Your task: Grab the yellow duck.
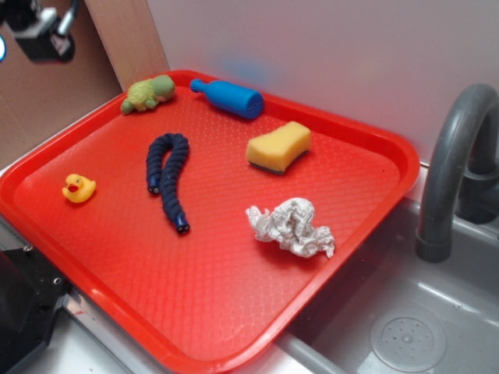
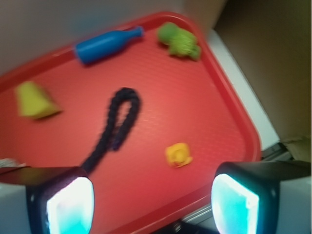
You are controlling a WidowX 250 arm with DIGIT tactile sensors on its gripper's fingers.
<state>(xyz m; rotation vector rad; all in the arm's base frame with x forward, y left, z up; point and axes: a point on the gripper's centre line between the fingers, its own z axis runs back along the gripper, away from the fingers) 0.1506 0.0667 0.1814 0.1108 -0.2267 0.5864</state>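
Small yellow rubber duck [image 1: 79,188] [image 2: 178,155]: sitting alone near the left edge of the red plastic tray [image 1: 234,312] [image 2: 214,87], well apart from the dark blue braided rope [image 1: 168,178] [image 2: 117,124]; gripper [image 2: 152,202]: hovering above the tray, fingers [image 2: 70,202] standing wide apart, holding nothing; blue plastic bottle [image 1: 231,98] [image 2: 105,45], green plush toy [image 1: 147,93] [image 2: 179,41], yellow curved sponge [image 1: 279,146] [image 2: 34,100], crumpled white paper [image 1: 291,227]: lying elsewhere on the tray.

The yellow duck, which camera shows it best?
The exterior view: the yellow duck is sharp there, red beak visible, alone near the tray's left edge. The wrist view shows it blurred, beyond the open gripper.
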